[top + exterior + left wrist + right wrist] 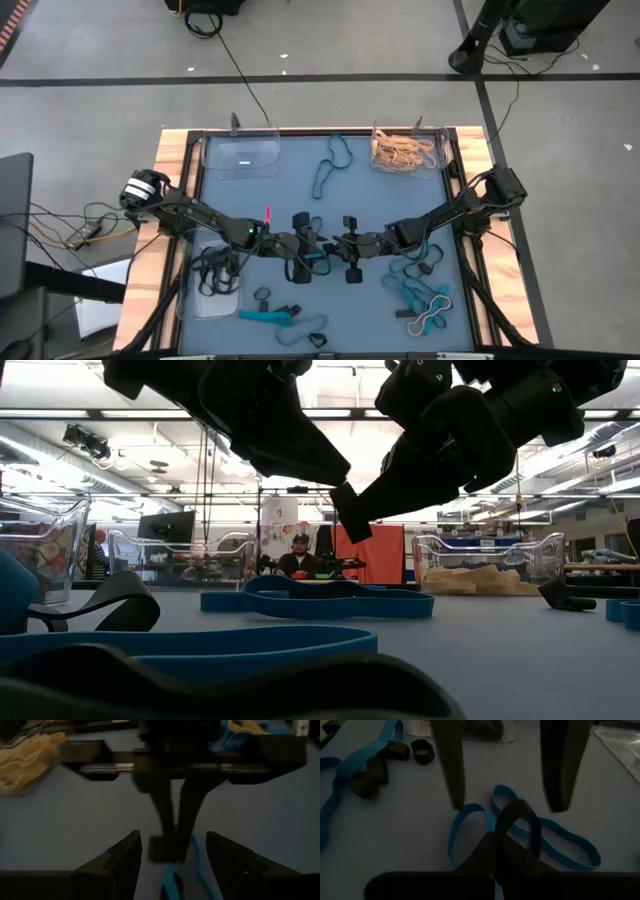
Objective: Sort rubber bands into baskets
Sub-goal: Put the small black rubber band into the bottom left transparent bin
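Observation:
My right gripper (498, 839) hangs over the table's middle, shut on a black rubber band (520, 815). My left gripper (173, 841) faces it from the left, open. Its two fingers (451, 765) stand on either side of the band and touch nothing. Teal bands (555, 845) lie on the blue mat below. Three clear baskets rest on the mat. The far-left one (240, 157) looks empty, the far-right one (405, 152) holds tan bands, and the near-left one (210, 282) holds black bands. My right gripper pinches the black band's near end (501, 829) between its two fingertips. The fingers slant down from the table's right side. The rest of the loop stands out beyond the tips, clear of the mat.
A long teal band (330, 165) lies at the far middle. Mixed teal, black and tan bands (420, 295) lie near right, and more (280, 315) sit by the near edge. A wooden rim (170, 170) frames the mat. A person sits beyond the table (298, 560).

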